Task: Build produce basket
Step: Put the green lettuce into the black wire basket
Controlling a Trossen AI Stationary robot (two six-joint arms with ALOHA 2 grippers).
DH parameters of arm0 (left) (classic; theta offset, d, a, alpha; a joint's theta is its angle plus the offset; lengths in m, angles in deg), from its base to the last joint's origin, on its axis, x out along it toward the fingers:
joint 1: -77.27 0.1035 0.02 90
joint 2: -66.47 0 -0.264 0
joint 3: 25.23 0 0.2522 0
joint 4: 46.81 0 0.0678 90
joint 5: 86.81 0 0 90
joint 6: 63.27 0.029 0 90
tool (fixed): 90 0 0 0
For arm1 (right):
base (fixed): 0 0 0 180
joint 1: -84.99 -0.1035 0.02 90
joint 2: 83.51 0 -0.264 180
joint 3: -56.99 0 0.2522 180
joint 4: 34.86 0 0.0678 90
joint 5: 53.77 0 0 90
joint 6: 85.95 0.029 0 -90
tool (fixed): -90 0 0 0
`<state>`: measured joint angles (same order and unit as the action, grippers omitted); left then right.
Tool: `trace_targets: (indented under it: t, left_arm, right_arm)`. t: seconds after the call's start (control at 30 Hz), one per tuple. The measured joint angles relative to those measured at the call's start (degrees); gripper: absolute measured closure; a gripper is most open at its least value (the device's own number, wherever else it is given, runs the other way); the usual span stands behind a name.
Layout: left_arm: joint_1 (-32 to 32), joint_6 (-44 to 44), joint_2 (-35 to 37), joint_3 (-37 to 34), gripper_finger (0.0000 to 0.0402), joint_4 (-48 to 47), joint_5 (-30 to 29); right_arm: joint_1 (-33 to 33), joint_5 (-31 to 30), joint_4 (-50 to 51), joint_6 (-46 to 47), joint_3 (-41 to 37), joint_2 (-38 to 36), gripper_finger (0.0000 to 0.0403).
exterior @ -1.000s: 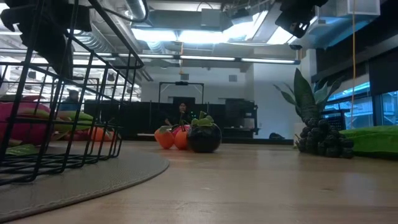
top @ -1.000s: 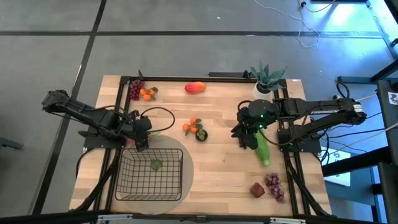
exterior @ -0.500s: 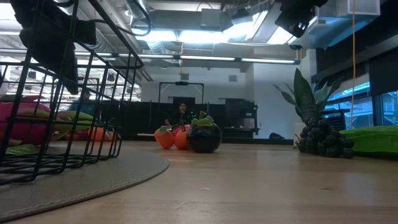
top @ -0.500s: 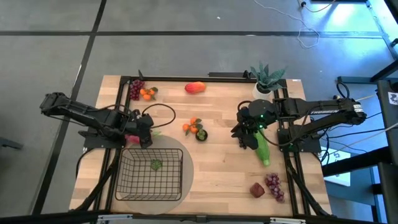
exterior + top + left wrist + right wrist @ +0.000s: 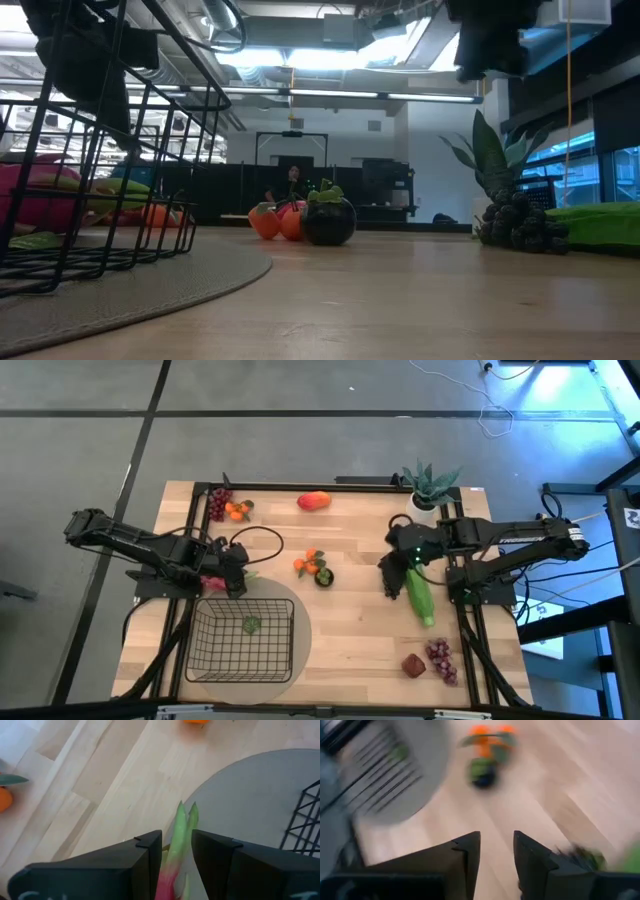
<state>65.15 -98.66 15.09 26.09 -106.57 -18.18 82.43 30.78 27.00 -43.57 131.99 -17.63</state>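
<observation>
The black wire basket (image 5: 245,635) stands on a round grey mat (image 5: 300,622) at the near left, with a small green piece (image 5: 250,625) inside. My left gripper (image 5: 236,580) is just beyond the basket's far edge, part open above the pink dragon fruit (image 5: 211,582). In the low view the fruit (image 5: 35,195) shows low behind the basket's mesh (image 5: 110,170). My right gripper (image 5: 390,582) hovers at the far end of the long green leafy stalk (image 5: 421,600), which lies flat on the table. Its fingers (image 5: 470,850) stand narrowly open with bare wood between them. My left gripper (image 5: 176,837) holds nothing; the dragon fruit lies below its two fingers. The pink body (image 5: 165,887) shows through the gap between them, and the green leaf tips (image 5: 183,817) show past the fingertips. The fruit rests on the table.
Oranges with a dark round fruit (image 5: 318,568) lie mid-table. Grapes and oranges (image 5: 226,508) and a red-orange mango (image 5: 313,501) sit along the far edge. A potted spiky plant (image 5: 430,485) stands far right. A grape bunch (image 5: 440,658) and a red fruit (image 5: 412,665) lie near right.
My left gripper has shifted slightly toward the table's right, along the basket's far edge. My right arm has swung beside the stalk's far end and shows lower in the low view; its wrist view is blurred by motion. The stalk has stayed put.
</observation>
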Motion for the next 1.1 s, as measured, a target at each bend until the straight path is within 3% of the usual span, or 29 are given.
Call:
trace_targets:
  t: [0.13,0.27,0.47,0.77,1.1]
  left_arm:
    - [0.0,0.04,0.0,0.0,0.0307,1.88,-0.11]
    - [0.0,0.16,0.0,0.0,0.0307,3.81,-0.13]
    - [0.0,4.39,0.0,0.0,0.0307,7.73,-0.13]
    - [0.0,7.76,0.0,0.0,0.0307,13.92,0.56]
    - [-0.04,7.67,0.0,0.0,0.0307,14.04,2.11]
  right_arm:
    - [1.05,-5.26,7.94,16.65,0.0,1.93,0.0298]
    - [3.37,-6.49,16.04,25.02,0.0,5.98,0.0298]
    - [9.6,-6.56,23.11,24.7,-0.02,13.19,0.0298]
    - [20.29,-7.17,23.2,16.84,-0.02,19.72,0.0298]
    - [29.25,-3.48,11.9,6.89,-5.62,22.69,0.0298]
